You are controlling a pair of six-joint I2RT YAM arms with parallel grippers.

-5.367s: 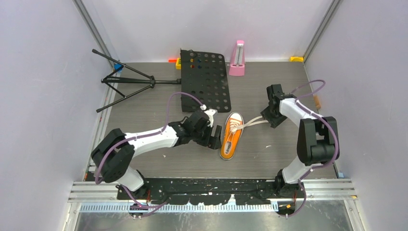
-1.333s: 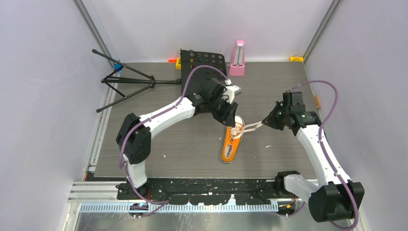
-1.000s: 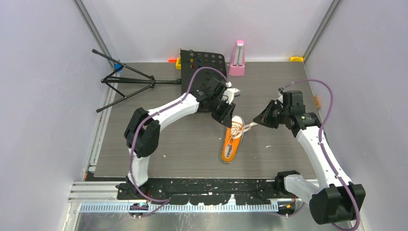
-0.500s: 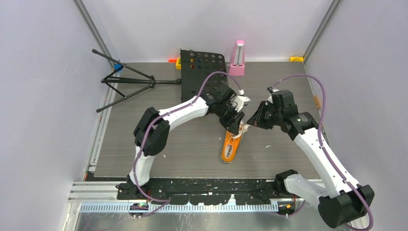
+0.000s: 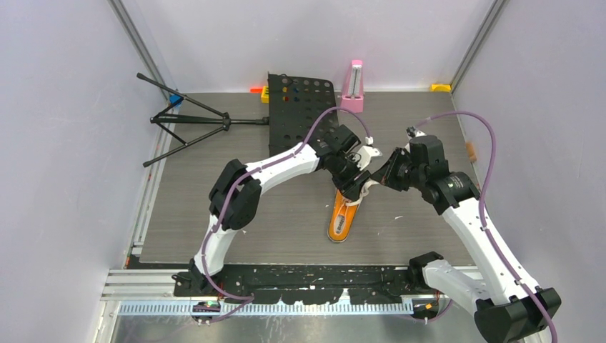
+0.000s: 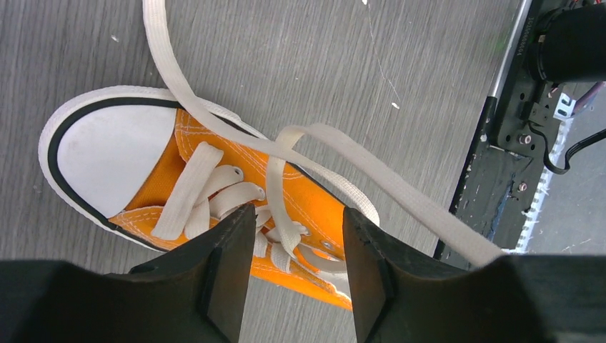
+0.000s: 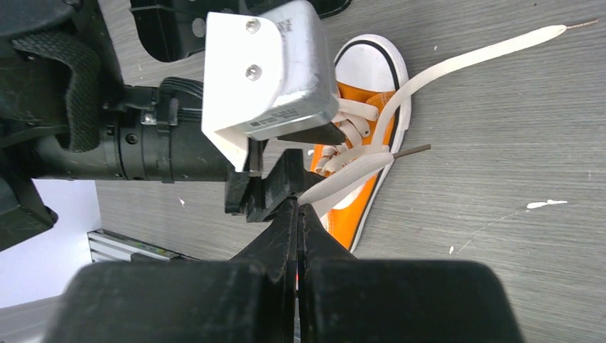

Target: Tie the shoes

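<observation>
The orange shoe (image 5: 341,220) lies mid-table with its white toe cap (image 6: 107,153) pointing away from the arms. My left gripper (image 5: 355,189) hangs open just above the laced part, its jaws (image 6: 296,218) either side of the crossed white laces (image 6: 214,193), holding nothing. One loose lace (image 6: 400,193) runs slantwise over the shoe past the right jaw. My right gripper (image 7: 299,206) is shut on a white lace end (image 7: 350,171) right beside the left gripper's fingers (image 7: 268,187). The other lace (image 7: 486,53) trails over the table past the toe.
A black perforated plate (image 5: 304,121) and a black tripod (image 5: 189,121) lie at the back left. A pink metronome (image 5: 352,87) stands at the back wall, with a yellow block (image 5: 441,87) in the back right corner. Grey walls close in both sides.
The left gripper has moved right and down over the shoe, and its jaws have narrowed. The right gripper has closed on its lace end and lifted it up and to the left.
</observation>
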